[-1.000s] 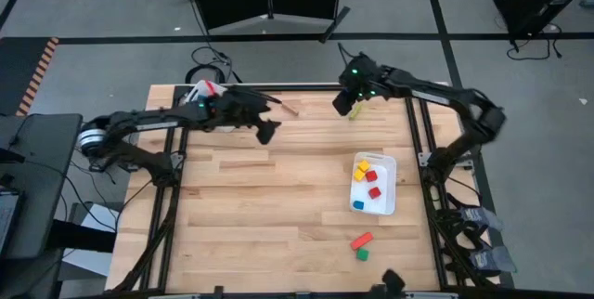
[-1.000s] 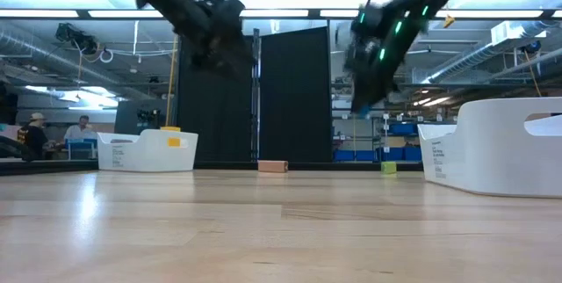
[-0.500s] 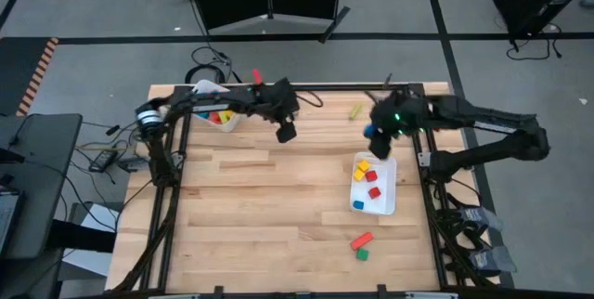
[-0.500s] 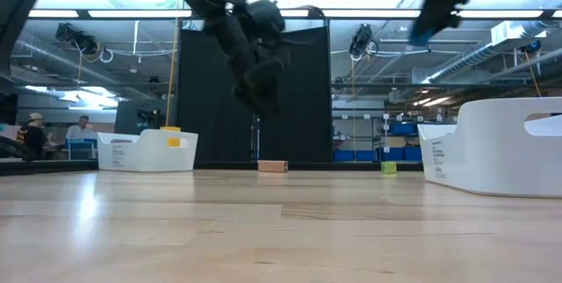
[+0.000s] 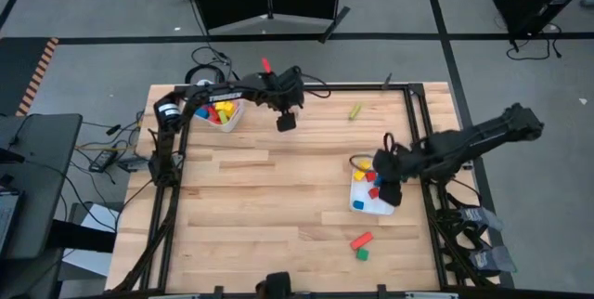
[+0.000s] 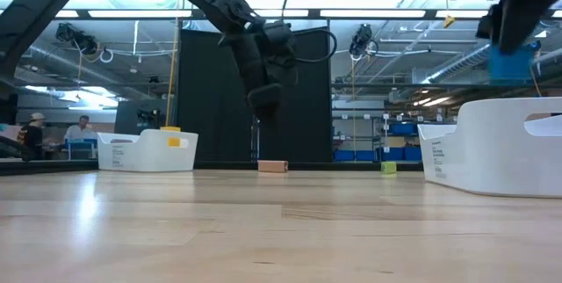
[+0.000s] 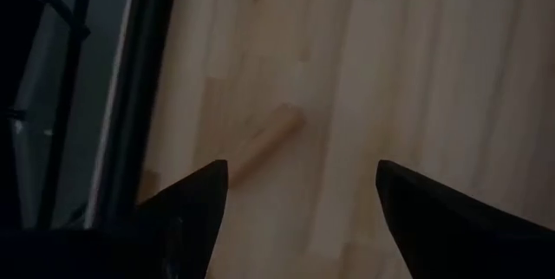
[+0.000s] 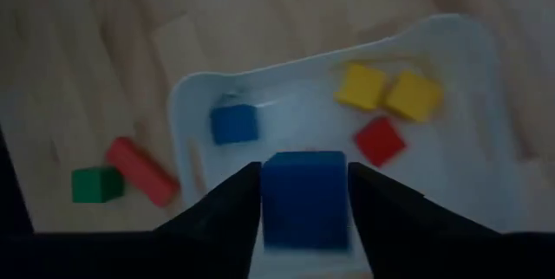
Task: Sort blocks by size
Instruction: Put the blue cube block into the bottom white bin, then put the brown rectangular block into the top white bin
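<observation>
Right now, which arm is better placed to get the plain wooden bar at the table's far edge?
The left. Its open hand hangs right over the plain wooden bar by the far edge. The right hand is shut on a blue cube above the white bin.

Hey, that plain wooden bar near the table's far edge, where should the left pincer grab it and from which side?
Grip the plain wooden bar mid-length, across its narrow width, coming straight down. It lies flat, with bare table on both long sides. The open left pincer hovers above it and would probably need turning.
</observation>
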